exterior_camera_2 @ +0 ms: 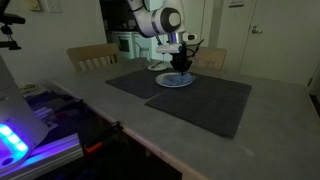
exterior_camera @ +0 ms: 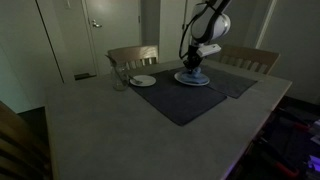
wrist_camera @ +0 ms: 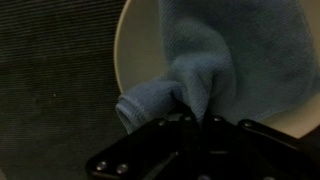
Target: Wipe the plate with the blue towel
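Observation:
A blue towel [wrist_camera: 205,55] lies bunched on a pale plate [wrist_camera: 130,45] in the wrist view. My gripper [wrist_camera: 197,112] is shut on a fold of the towel and presses it onto the plate. In both exterior views the plate [exterior_camera: 193,79] [exterior_camera_2: 178,81] sits on a dark placemat, with the gripper [exterior_camera: 192,66] [exterior_camera_2: 181,64] pointing straight down on it and the towel [exterior_camera: 192,73] [exterior_camera_2: 180,76] under the fingers.
A second small plate [exterior_camera: 143,80] and a glass [exterior_camera: 119,79] stand at the table's far side. Dark placemats [exterior_camera: 185,100] [exterior_camera_2: 200,100] cover the table's middle. Wooden chairs [exterior_camera: 132,55] [exterior_camera_2: 92,55] stand behind the table. A blue-lit device [exterior_camera_2: 20,140] sits beside the table edge.

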